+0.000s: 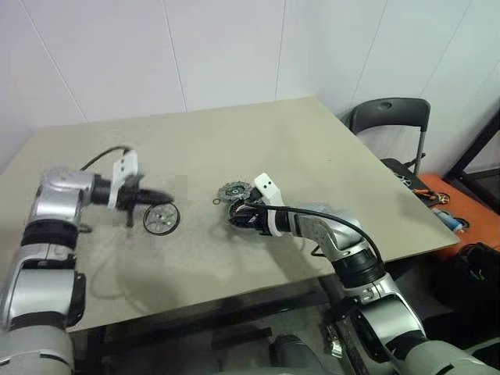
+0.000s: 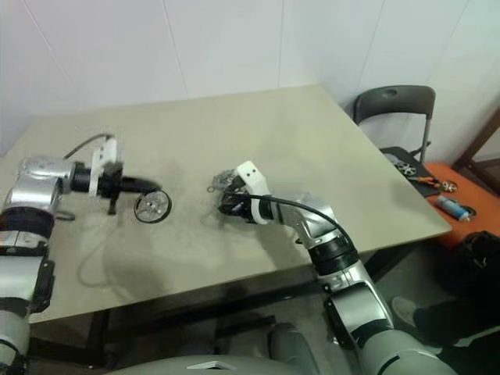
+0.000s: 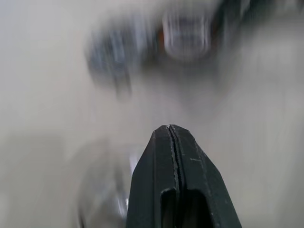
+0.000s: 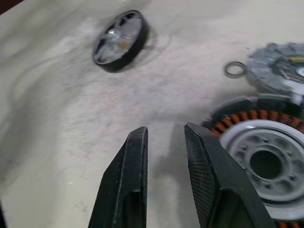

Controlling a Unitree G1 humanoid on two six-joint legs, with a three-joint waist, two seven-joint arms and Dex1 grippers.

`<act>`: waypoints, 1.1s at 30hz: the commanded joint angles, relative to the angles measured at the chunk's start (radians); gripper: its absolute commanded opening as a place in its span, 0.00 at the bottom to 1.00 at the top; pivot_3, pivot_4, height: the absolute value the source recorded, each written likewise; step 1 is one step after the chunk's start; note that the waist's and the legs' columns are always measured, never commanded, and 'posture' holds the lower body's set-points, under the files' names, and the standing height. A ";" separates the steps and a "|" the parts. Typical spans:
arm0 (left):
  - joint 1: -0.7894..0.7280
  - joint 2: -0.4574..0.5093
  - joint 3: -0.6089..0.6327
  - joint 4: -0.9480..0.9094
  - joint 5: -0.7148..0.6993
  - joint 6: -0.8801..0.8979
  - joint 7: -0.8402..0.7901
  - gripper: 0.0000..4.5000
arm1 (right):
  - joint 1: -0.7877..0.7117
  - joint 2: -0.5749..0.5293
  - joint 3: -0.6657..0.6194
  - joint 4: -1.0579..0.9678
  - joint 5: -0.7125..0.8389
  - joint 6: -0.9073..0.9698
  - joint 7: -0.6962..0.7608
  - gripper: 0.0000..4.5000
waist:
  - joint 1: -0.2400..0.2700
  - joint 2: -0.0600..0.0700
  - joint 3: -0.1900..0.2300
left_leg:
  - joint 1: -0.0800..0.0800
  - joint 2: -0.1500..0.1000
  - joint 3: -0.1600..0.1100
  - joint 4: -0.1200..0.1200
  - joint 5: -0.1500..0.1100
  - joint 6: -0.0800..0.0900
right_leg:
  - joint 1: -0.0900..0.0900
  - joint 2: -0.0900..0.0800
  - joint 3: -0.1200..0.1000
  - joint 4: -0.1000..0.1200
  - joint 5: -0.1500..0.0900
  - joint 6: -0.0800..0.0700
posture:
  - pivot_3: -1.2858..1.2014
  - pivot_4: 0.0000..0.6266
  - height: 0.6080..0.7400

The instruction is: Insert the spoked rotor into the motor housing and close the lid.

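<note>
On the beige bench [image 1: 312, 141] the spoked rotor [image 1: 161, 219] lies flat toward the robot's left side, a black ring with pale spokes and a small hub. The left hand [image 1: 166, 198] hangs just above and beside it, fingers pressed tight together with nothing between them; in the left wrist view the two black fingers [image 3: 161, 190] meet along a thin seam. The fingertips do not touch the rotor.

Near the middle of the bench sits the motor housing [image 4: 266, 161], a round grey cup with copper windings around a silver centre. The right hand [image 4: 164, 137] rests at its edge, its jaws a narrow gap apart and holding nothing; one finger [image 4: 209, 171] lies just beside the housing's rim, and contact cannot be judged.

The lid [image 4: 280, 66], a grey notched disc, lies flat just behind the housing, on the far side from the robot. A small metal ring [image 4: 234, 69] lies on the bench just beside the lid.

The rotor is well apart from the housing.
</note>
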 commanded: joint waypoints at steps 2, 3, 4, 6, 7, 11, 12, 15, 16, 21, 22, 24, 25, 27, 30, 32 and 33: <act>0.010 -0.053 -0.010 -0.079 0.006 -0.025 0.084 0.01 | -0.012 -0.003 -0.013 -0.025 0.005 -0.005 -0.002 0.29 | -0.006 0.001 0.000 | 0.002 0.000 0.000 -0.001 -0.001 0.001 | 0.001 0.000 0.001 0.000 0.000 0.000 | 0.52 0.00 1.00; 0.019 -0.064 -0.033 -0.075 0.030 -0.040 0.098 0.01 | -0.013 -0.001 -0.014 -0.022 0.004 -0.007 -0.005 0.29 | -0.007 0.001 0.000 | 0.003 0.000 0.000 -0.001 -0.001 0.001 | 0.001 0.000 0.001 0.000 0.000 0.000 | 0.52 0.00 1.00; 0.033 -0.072 -0.067 -0.069 0.059 -0.045 0.097 0.01 | -0.013 0.000 -0.015 -0.019 0.002 -0.008 -0.011 0.29 | -0.008 0.001 0.000 | 0.003 0.000 0.000 -0.002 -0.001 0.001 | 0.001 0.001 0.001 0.000 0.000 0.000 | 0.52 0.00 1.00; 0.066 -0.070 -0.140 -0.058 0.113 -0.058 0.055 0.01 | -0.015 0.003 -0.021 -0.015 -0.001 -0.007 -0.024 0.29 | -0.009 0.002 0.000 | 0.003 0.000 0.000 -0.001 -0.001 0.001 | 0.001 0.001 0.001 0.001 0.000 0.000 | 0.52 0.00 1.00; 0.077 -0.067 -0.167 -0.045 0.137 -0.075 0.043 0.01 | -0.015 0.002 -0.024 -0.017 0.000 -0.005 -0.027 0.29 | -0.009 0.002 0.000 | 0.003 0.000 0.000 -0.001 -0.001 0.001 | 0.001 0.001 0.001 0.001 0.000 0.000 | 0.52 0.00 1.00; 0.053 -0.104 -0.205 0.084 0.216 -0.149 0.185 0.01 | -0.002 -0.003 -0.030 -0.028 0.003 -0.002 -0.038 0.29 | 0.002 0.001 0.000 | 0.002 0.000 0.000 0.000 -0.001 0.001 | 0.001 0.001 0.000 0.000 0.000 0.000 | 0.52 0.00 1.00; 0.044 -0.121 -0.205 0.119 0.227 -0.170 0.228 0.01 | 0.003 -0.003 -0.031 -0.032 0.003 -0.002 -0.042 0.29 | 0.005 0.001 0.000 | 0.002 0.000 0.000 0.000 -0.001 0.001 | 0.001 0.001 0.000 0.000 0.000 0.000 | 0.52 0.00 1.00; 0.015 -0.176 -0.182 0.190 0.233 -0.213 0.349 0.01 | 0.013 0.001 -0.033 -0.040 0.004 0.001 -0.053 0.29 | 0.023 0.001 0.000 | 0.001 0.000 0.000 0.000 -0.001 0.001 | 0.002 0.000 0.000 -0.001 0.000 0.000 | 0.52 0.00 1.00; 0.007 -0.193 -0.172 0.205 0.228 -0.224 0.376 0.01 | 0.015 0.002 -0.034 -0.042 0.004 0.002 -0.057 0.29 | 0.028 0.000 0.000 | 0.001 0.000 0.000 0.000 -0.001 0.001 | 0.002 0.000 0.000 -0.002 0.000 0.000 | 0.52 0.00 1.00; -0.006 -0.251 -0.135 0.228 0.194 -0.252 0.433 0.01 | 0.018 0.003 -0.038 -0.042 0.007 0.001 -0.065 0.29 | 0.028 0.000 0.000 | 0.001 0.000 0.000 0.000 -0.001 0.001 | 0.001 0.000 0.000 -0.002 0.001 0.001 | 0.52 0.00 1.00; -0.006 -0.256 -0.136 0.232 0.198 -0.240 0.436 0.01 | 0.016 0.005 -0.038 -0.038 0.007 0.000 -0.066 0.29 | 0.027 0.001 0.000 | 0.001 0.000 0.000 0.000 -0.001 0.001 | 0.002 0.000 0.000 -0.002 0.001 0.000 | 0.52 0.00 1.00; -0.003 -0.262 -0.144 0.247 0.215 -0.245 0.449 0.01 | 0.015 0.008 -0.039 -0.035 0.006 -0.002 -0.069 0.29 | 0.026 0.001 0.000 | 0.001 0.000 0.000 0.000 -0.001 0.001 | 0.002 0.000 0.000 -0.002 0.001 0.000 | 0.52 0.00 1.00; -0.001 -0.262 -0.149 0.255 0.224 -0.254 0.456 0.01 | 0.015 0.009 -0.039 -0.034 0.006 -0.003 -0.071 0.29 | 0.025 0.001 0.000 | 0.001 0.000 0.000 0.000 -0.001 0.001 | 0.002 0.000 0.000 -0.002 0.001 0.000 | 0.52 0.00 1.00; 0.003 -0.257 -0.161 0.270 0.241 -0.262 0.461 0.04 | 0.014 0.013 -0.038 -0.031 0.004 -0.004 -0.075 0.29 | 0.026 0.001 0.000 | 0.002 0.000 0.000 0.000 -0.001 0.001 | 0.002 0.001 0.000 -0.001 0.001 0.000 | 0.52 0.00 1.00; 0.017 -0.243 -0.174 0.271 0.254 -0.276 0.433 0.20 | 0.013 0.016 -0.038 -0.027 0.002 -0.007 -0.080 0.29 | 0.026 0.001 0.000 | 0.001 0.000 0.000 0.000 -0.001 0.001 | 0.002 0.000 0.000 -0.002 0.001 0.000 | 0.52 0.00 1.00; 0.022 -0.239 -0.171 0.268 0.258 -0.283 0.438 0.34 | 0.014 0.017 -0.039 -0.027 0.001 -0.008 -0.082 0.29 | 0.027 0.001 0.000 | 0.001 0.000 0.000 0.000 -0.001 0.001 | 0.002 0.000 0.000 -0.002 0.001 0.000 | 0.52 0.00 1.00; 0.021 -0.238 -0.168 0.273 0.265 -0.288 0.465 0.43 | 0.014 0.017 -0.039 -0.024 0.000 -0.010 -0.083 0.29 | 0.027 0.001 0.000 | 0.001 0.000 0.000 0.000 -0.001 0.001 | 0.002 0.000 0.000 -0.002 0.001 0.000 | 0.52 0.00 1.00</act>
